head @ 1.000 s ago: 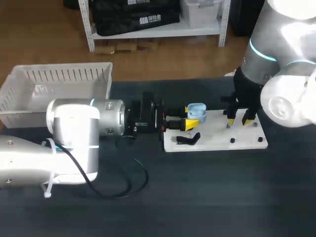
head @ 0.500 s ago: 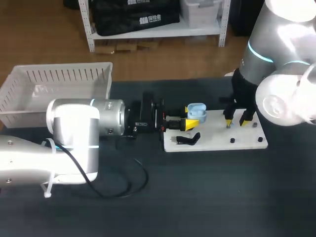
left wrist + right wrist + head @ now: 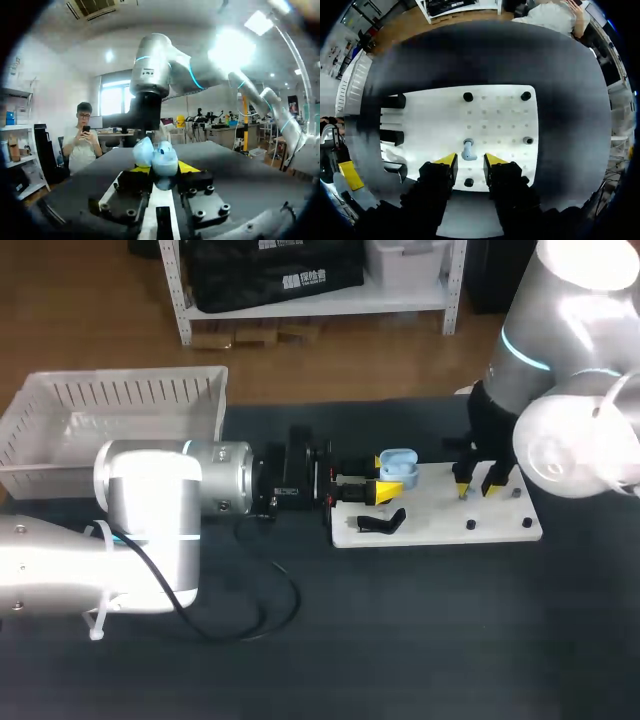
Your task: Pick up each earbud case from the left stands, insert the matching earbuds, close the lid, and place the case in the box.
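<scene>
My left gripper (image 3: 384, 486) lies level over the white board's left end, shut on a light blue earbud case (image 3: 397, 465). The left wrist view shows the case (image 3: 159, 159) gripped between the yellow fingertips, its lid up. My right gripper (image 3: 477, 481) points down over the board (image 3: 430, 520). In the right wrist view a small light blue earbud (image 3: 468, 149) stands on the board (image 3: 500, 117) just ahead of the gap of the right gripper (image 3: 469, 161). The fingers are open on either side of it, not touching it.
A white slatted basket (image 3: 110, 420) stands at the back left. Black stands (image 3: 384, 523) sit on the board's left part, with small black pegs (image 3: 525, 95) further along it. A black cable (image 3: 270, 610) loops on the dark table near the left arm.
My right gripper has shifted a little to the left over the board, closer to the earbud, and its fingers have narrowed slightly. The left arm and the case are still.
</scene>
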Motion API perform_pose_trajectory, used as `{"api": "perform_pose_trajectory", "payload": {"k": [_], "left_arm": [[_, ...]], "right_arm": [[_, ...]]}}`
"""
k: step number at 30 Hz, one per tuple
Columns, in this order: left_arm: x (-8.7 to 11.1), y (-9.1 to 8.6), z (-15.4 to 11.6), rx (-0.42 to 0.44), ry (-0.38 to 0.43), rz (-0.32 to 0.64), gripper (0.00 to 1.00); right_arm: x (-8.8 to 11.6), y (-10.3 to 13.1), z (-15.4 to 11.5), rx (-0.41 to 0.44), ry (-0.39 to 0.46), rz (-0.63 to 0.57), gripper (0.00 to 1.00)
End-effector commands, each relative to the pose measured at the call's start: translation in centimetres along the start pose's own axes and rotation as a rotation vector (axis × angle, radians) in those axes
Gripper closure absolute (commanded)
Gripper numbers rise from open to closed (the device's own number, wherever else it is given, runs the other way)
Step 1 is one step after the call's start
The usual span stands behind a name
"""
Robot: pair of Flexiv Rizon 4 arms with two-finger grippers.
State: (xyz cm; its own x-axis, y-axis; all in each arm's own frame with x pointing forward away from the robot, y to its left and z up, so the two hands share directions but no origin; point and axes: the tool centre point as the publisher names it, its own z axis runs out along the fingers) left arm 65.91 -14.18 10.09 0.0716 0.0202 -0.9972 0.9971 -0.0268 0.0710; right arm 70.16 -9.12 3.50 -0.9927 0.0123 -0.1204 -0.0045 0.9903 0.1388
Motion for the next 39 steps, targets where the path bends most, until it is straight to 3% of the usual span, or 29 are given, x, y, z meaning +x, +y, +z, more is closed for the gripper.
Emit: {"api": "perform_pose_trajectory", "payload": {"k": [1, 31, 35, 39], "left_arm": [[-0.01, 0.09, 0.01, 0.003, 0.001, -0.001, 1.00], [-0.01, 0.09, 0.01, 0.003, 0.001, -0.001, 1.00], [-0.01, 0.09, 0.01, 0.003, 0.001, -0.001, 1.00], [-0.01, 0.09, 0.01, 0.003, 0.001, -0.001, 1.00]], "right_arm": [[-0.36, 0.15, 0.34, -0.003, 0.006, -0.004, 0.67], [-0.72, 0.33, 0.87, -0.019, 0.028, 0.000, 0.79], [-0.71, 0.36, 0.85, -0.017, 0.027, 0.001, 0.99], [-0.69, 0.33, 0.80, -0.015, 0.028, 0.002, 1.00]]}}
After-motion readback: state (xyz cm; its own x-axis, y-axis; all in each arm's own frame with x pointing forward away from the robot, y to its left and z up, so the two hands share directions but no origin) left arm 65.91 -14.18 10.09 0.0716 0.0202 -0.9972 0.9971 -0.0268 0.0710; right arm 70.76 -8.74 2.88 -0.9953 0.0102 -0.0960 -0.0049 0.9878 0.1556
